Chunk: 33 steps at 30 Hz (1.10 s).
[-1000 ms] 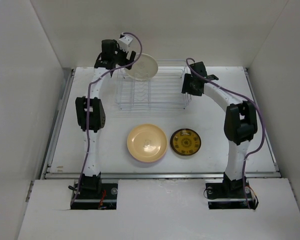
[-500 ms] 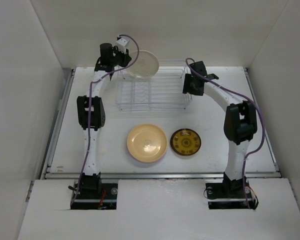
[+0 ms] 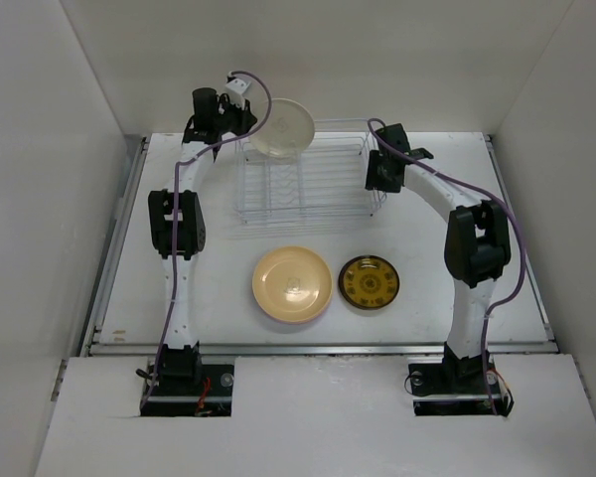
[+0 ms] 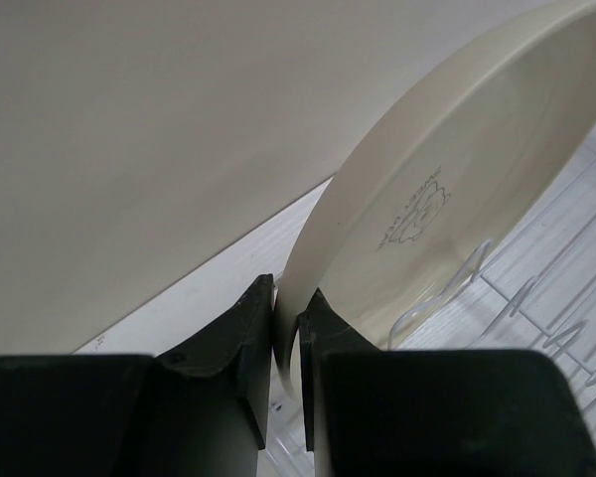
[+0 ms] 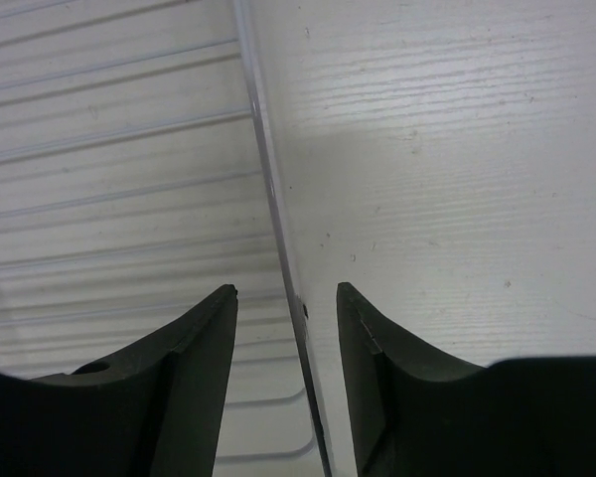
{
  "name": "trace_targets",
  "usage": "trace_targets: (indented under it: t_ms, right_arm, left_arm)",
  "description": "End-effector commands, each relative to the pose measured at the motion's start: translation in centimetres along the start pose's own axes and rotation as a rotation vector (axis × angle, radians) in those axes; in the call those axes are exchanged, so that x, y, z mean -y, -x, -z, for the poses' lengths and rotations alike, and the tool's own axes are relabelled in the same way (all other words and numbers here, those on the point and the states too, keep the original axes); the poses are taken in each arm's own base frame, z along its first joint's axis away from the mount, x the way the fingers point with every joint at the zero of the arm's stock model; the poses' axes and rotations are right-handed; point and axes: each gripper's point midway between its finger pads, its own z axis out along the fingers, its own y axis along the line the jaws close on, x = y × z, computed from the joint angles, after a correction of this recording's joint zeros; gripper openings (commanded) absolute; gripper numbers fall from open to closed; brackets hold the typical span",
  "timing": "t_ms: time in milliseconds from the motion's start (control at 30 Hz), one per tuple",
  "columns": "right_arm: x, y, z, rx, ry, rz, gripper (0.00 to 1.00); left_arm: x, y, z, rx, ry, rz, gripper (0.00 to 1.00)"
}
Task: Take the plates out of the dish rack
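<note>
A cream plate (image 3: 284,127) stands on edge at the back left of the dish rack (image 3: 308,184). My left gripper (image 3: 242,114) is shut on its left rim. In the left wrist view both fingers pinch the rim of the cream plate (image 4: 457,189) at the left gripper (image 4: 286,303), with the rack's wire prongs (image 4: 536,298) below it. My right gripper (image 3: 381,177) is at the rack's right side. Its jaws (image 5: 286,290) stand open astride the rack's rim wire (image 5: 268,179) without touching it. A yellow plate (image 3: 292,283) and a brown-gold patterned plate (image 3: 369,281) lie flat on the table.
The white table (image 3: 179,288) is walled in by white panels at the back and on both sides. The two flat plates lie in front of the rack, between the arms' bases. A metal rail (image 3: 318,348) runs along the near edge.
My left gripper has closed on the cream plate's rim and barely moved it. The right arm has barely moved.
</note>
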Motion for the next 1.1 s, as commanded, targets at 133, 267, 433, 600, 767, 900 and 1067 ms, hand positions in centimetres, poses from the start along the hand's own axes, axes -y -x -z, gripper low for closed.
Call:
trace_targets:
  t_ms: [133, 267, 433, 600, 767, 900, 1067]
  right_arm:
    - [-1.5, 1.7, 1.2, 0.058, 0.045, -0.022, 0.5]
    - [-1.4, 1.3, 1.0, 0.05, 0.042, -0.03, 0.5]
    - [-1.2, 0.6, 0.7, 0.033, 0.035, -0.027, 0.5]
    - [-1.1, 0.2, 0.6, 0.024, 0.032, -0.025, 0.5]
    - [-1.5, 0.8, 0.5, 0.038, 0.047, -0.028, 0.5]
    - [-1.8, 0.7, 0.0, 0.024, 0.053, -0.026, 0.5]
    - [-1.7, 0.4, -0.3, 0.015, 0.05, -0.025, 0.5]
  left_arm:
    - [3.0, 16.6, 5.5, 0.316, -0.05, -0.007, 0.0]
    - [2.8, 18.2, 5.8, 0.373, -0.037, 0.031, 0.0]
    - [3.1, 18.9, 6.6, 0.399, -0.035, -0.061, 0.0]
    - [3.5, 17.5, 6.3, 0.388, -0.059, -0.17, 0.0]
    - [4.4, 15.8, 6.5, 0.357, -0.101, -0.316, 0.0]
    - [4.2, 13.8, 5.9, 0.308, -0.111, -0.356, 0.0]
    - [3.8, 11.3, 4.9, 0.243, -0.123, -0.353, 0.02]
